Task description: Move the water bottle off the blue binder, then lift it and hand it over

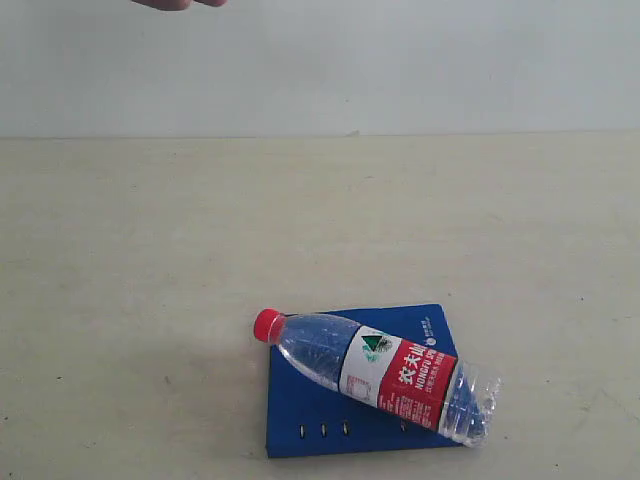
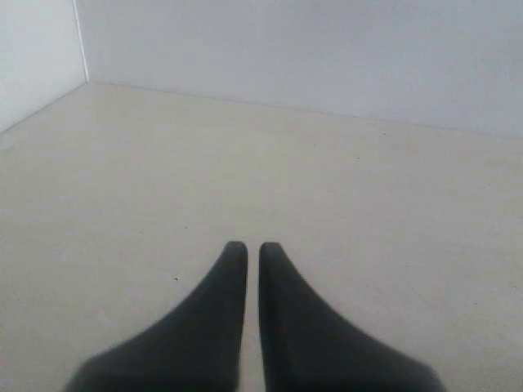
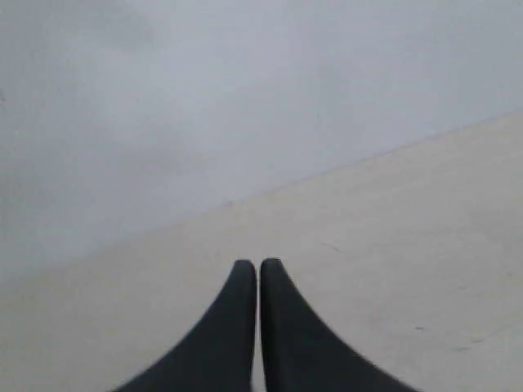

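Left hand (image 2: 253,247) closed, clear of water bottle (image 1: 375,372) on blue binder (image 1: 300,410)

The bottle (image 1: 385,375) is clear plastic with a red cap (image 1: 267,325). Its label (image 1: 398,378) is red and white, with a small green logo and white lettering. The binder (image 1: 300,410) is deep blue with a tiny white logo. The table (image 1: 150,250) is pale beige and the wall (image 1: 400,60) off-white. The left gripper (image 2: 252,247) and right gripper (image 3: 257,264) are black.
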You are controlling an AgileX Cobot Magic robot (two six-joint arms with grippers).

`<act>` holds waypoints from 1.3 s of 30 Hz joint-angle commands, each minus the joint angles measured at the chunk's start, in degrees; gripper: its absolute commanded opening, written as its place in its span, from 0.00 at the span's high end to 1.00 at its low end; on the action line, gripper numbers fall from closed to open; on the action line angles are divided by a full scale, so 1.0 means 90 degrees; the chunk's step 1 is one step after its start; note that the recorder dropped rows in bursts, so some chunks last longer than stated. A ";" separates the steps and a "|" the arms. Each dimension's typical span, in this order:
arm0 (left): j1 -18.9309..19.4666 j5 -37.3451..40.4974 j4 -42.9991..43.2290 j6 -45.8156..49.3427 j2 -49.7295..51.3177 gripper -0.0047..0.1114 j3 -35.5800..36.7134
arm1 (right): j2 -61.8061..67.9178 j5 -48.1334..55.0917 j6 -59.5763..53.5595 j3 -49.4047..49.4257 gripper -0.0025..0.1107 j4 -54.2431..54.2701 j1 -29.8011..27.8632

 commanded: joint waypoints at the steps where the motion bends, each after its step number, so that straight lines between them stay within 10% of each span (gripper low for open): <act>1: 0.0020 -0.0010 0.0008 0.0038 -0.0016 0.91 -0.0013 | -0.0027 -0.0494 0.0865 -0.0003 0.98 0.1935 0.0002; 22: 0.0020 -0.0010 0.0008 0.0038 -0.0016 0.91 -0.0013 | -0.0027 0.0935 0.2324 -0.0003 0.98 0.2587 0.0002; 31: 0.0020 -0.0010 0.0008 0.0038 -0.0016 0.91 -0.0013 | 0.0039 -0.0785 -0.1693 -0.1008 0.71 0.2388 0.0002; 39: 0.0020 -0.0010 0.0008 0.0038 -0.0016 0.91 -0.0013 | 0.3247 0.2328 -0.4955 -0.3055 0.68 0.2486 0.0002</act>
